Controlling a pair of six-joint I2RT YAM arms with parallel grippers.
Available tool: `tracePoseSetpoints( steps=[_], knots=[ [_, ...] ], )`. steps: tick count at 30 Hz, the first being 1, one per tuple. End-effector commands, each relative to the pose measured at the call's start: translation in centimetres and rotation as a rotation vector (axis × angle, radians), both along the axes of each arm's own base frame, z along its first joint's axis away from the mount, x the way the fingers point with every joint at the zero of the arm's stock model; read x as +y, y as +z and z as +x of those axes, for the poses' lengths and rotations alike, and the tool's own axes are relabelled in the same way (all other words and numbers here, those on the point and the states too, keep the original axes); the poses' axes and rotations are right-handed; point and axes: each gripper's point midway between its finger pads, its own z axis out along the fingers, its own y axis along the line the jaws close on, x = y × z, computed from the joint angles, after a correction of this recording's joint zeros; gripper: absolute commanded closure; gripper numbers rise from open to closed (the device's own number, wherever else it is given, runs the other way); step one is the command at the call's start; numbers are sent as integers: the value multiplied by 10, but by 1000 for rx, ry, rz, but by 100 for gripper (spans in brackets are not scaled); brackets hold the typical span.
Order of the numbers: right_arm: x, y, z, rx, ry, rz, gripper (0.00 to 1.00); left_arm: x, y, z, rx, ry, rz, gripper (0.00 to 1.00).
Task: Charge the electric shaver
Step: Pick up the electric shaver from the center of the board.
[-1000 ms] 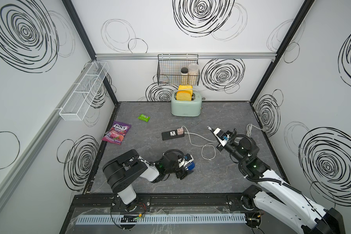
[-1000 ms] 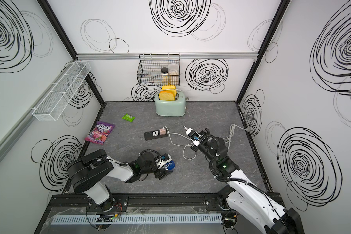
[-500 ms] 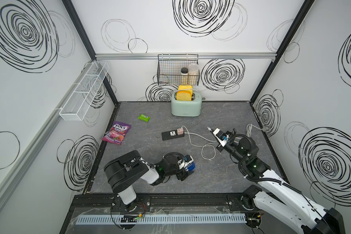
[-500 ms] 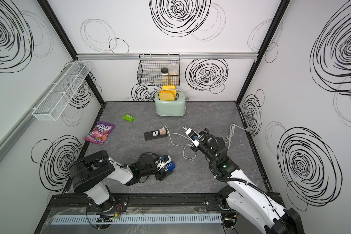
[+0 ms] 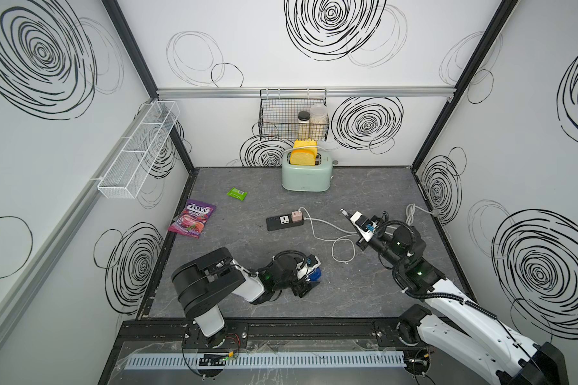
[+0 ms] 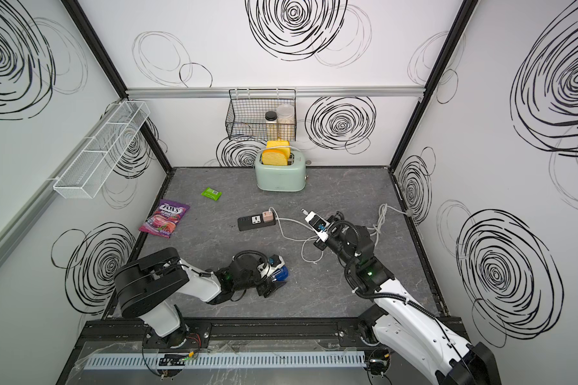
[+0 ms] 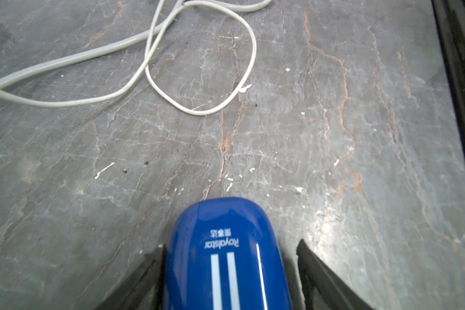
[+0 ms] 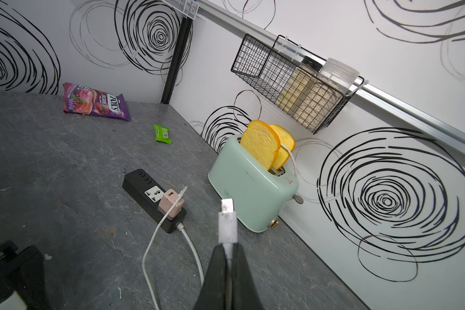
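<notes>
The electric shaver point(image 5: 316, 274) point(image 6: 282, 272) is a glossy blue rounded body lying on the grey table near the front. My left gripper point(image 5: 311, 275) point(image 7: 231, 244) is low over it, open, with a finger on either side. One finger point(image 7: 156, 263) lies against the shaver's point(image 7: 226, 255) side, and the other point(image 7: 306, 257) stands a little apart. My right gripper point(image 5: 351, 216) point(image 8: 229, 248) hangs above the table to the right, shut on the white charging cable just behind its plug point(image 8: 227, 220). The cable point(image 5: 321, 230) runs in loops to a pinkish charger point(image 5: 296, 216) in the black power strip point(image 5: 279, 222).
A mint toaster point(image 5: 306, 175) with two bread slices stands at the back wall under a black wire basket point(image 5: 292, 120) holding jars. A purple candy bag point(image 5: 192, 218) and a green packet point(image 5: 237, 193) lie at the left. A white mesh rack point(image 5: 137, 150) hangs on the left wall.
The left arm has shifted very slightly around the shaver. The right arm and the plug it holds have not visibly moved.
</notes>
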Motion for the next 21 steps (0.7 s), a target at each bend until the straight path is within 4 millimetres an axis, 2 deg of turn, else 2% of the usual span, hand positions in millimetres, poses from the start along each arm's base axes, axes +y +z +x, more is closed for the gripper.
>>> tracePoseSetpoints(
  steps=[1, 5, 12, 15, 20, 21],
  knots=[
    [1, 20, -3, -44, 17, 12, 100, -3, 4, 5, -7, 28, -21, 22],
    [1, 21, -4, -47, 18, 13, 100, -2, 4, 4, 0, 31, -23, 22],
    [-1, 20, -7, -48, 21, 14, 100, -3, 4, 5, 1, 38, -36, 36],
    [-2, 21, -8, -52, 20, 16, 100, -4, 5, 7, -4, 31, -36, 53],
    [-2, 24, -8, -47, 22, 11, 100, 2, 16, 15, -12, 30, -73, 98],
    [-2, 23, -8, -36, 26, 8, 100, 3, 21, 18, -16, 27, -86, 100]
  ],
)
